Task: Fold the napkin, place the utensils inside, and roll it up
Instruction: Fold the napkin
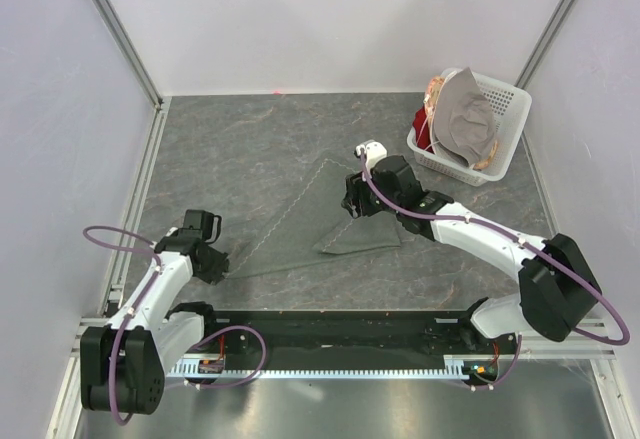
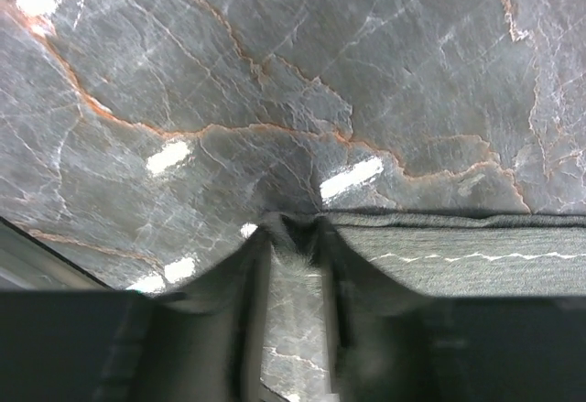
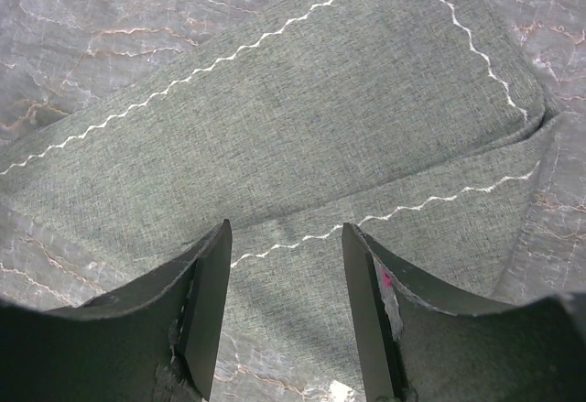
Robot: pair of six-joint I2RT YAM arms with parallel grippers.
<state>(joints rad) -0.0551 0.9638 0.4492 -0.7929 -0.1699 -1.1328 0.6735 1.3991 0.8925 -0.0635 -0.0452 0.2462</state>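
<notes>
Basket (image 1: 512, 97) with pale cloth (image 1: 468, 119) far right; left claw (image 2: 293, 242) pinches napkin (image 2: 458, 265) corner; right claw (image 3: 286, 246) spread over fold.

Bare marble tabletop (image 1: 240, 149) lies open left of and beyond the folded napkin (image 1: 290, 229); the white basket (image 1: 507, 109) blocks the far-right corner, and walls (image 1: 330, 19) close three sides.

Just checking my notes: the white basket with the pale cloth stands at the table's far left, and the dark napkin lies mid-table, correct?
Not quite: the white basket with the pale cloth stands at the far right, as the top view shows. The dark napkin does lie mid-table.
</notes>
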